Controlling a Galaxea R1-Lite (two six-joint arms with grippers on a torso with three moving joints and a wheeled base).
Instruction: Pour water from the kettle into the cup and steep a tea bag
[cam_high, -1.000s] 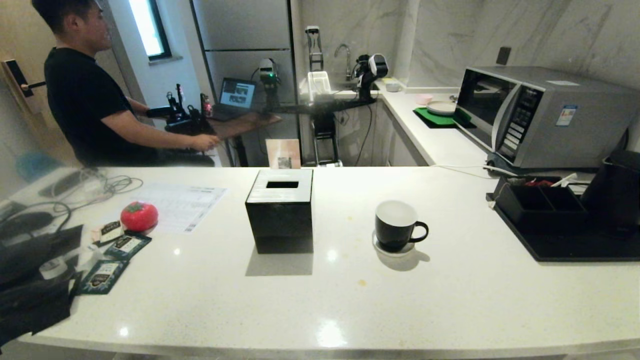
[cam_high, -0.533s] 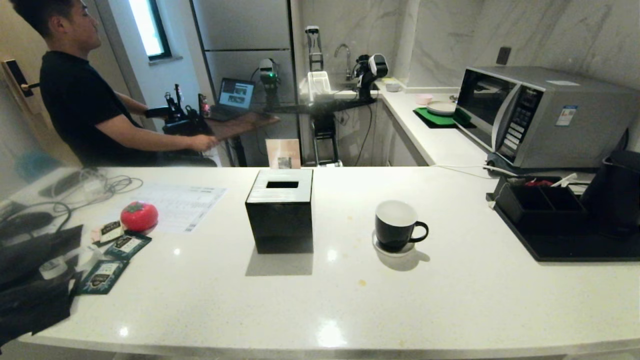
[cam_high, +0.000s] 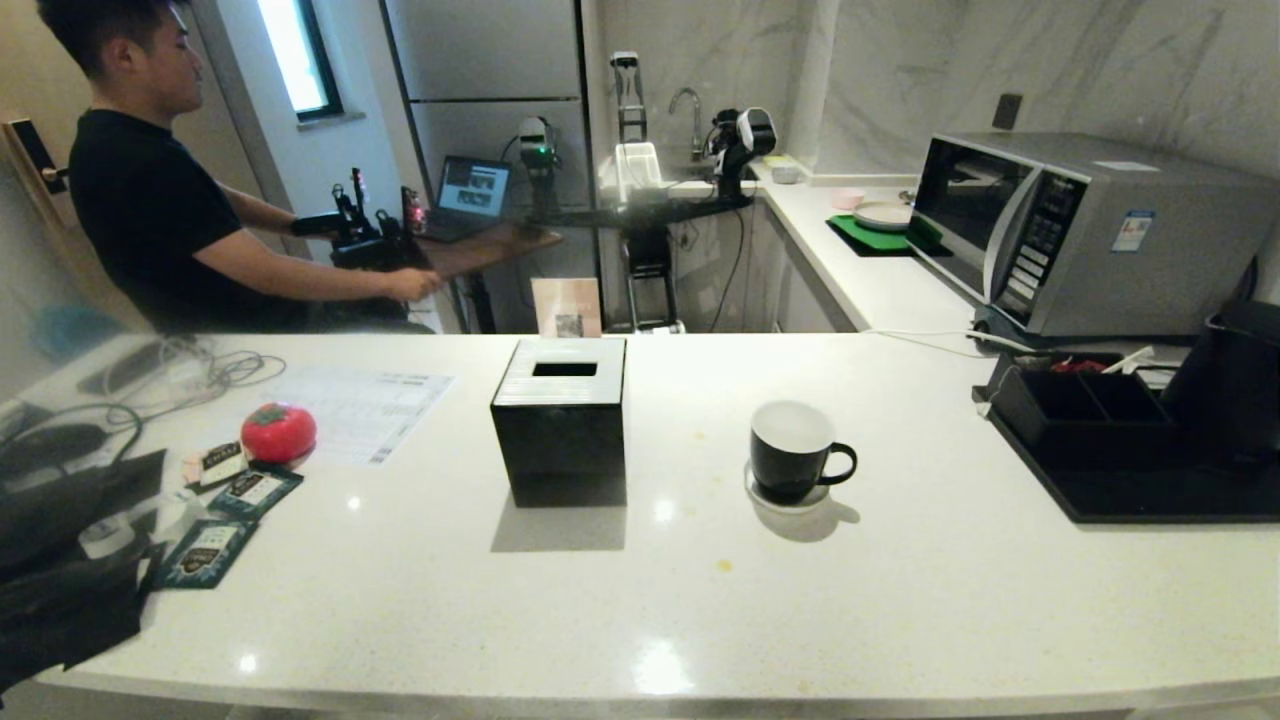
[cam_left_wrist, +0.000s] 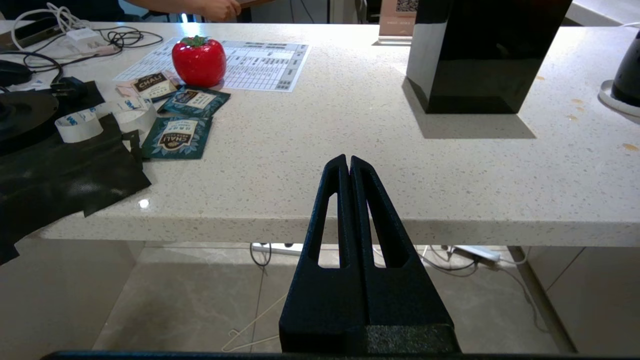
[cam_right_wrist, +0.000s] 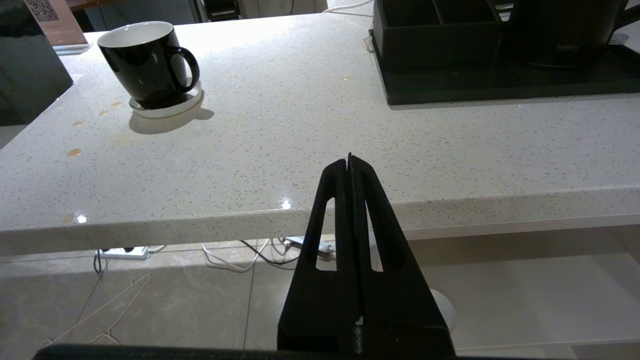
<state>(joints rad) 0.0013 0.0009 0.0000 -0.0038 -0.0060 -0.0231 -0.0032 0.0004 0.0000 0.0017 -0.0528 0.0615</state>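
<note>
In the head view, the cup (cam_high: 793, 452) is standing upright on a small pale coaster (cam_high: 787, 496) around the middle of the counter (cam_high: 900, 600), its handle pointing toward the counter's right end. The black box (cam_high: 560, 420) with the slotted top is sitting beside it, toward the left end. The kettle (cam_high: 1235, 385) is resting on a black tray (cam_high: 1130, 495) at the right end, just to the right of a compartmented black holder (cam_high: 1080, 405). Near the left end, teal sachets (cam_high: 215, 545) are lying beside a red tomato-shaped object (cam_high: 278, 432) and a printed sheet (cam_high: 365, 400). A person in a black shirt (cam_high: 150, 220) is sitting beyond the far edge. Neither arm is showing here, and no pale tea bag can be made out.

In the left wrist view, the left gripper (cam_left_wrist: 348, 162) is hanging level in front of the counter's near edge, its fingers pressed together and holding nothing. The sachets (cam_left_wrist: 176, 137) are lying near the left end, well apart from it.

In the right wrist view, the right gripper (cam_right_wrist: 349, 161) is also hanging in front of the near edge, fingers pressed together and empty. The cup (cam_right_wrist: 145, 62) is standing further in on the counter, and the kettle (cam_right_wrist: 560, 32) is sitting on its tray near the far right corner.
</note>
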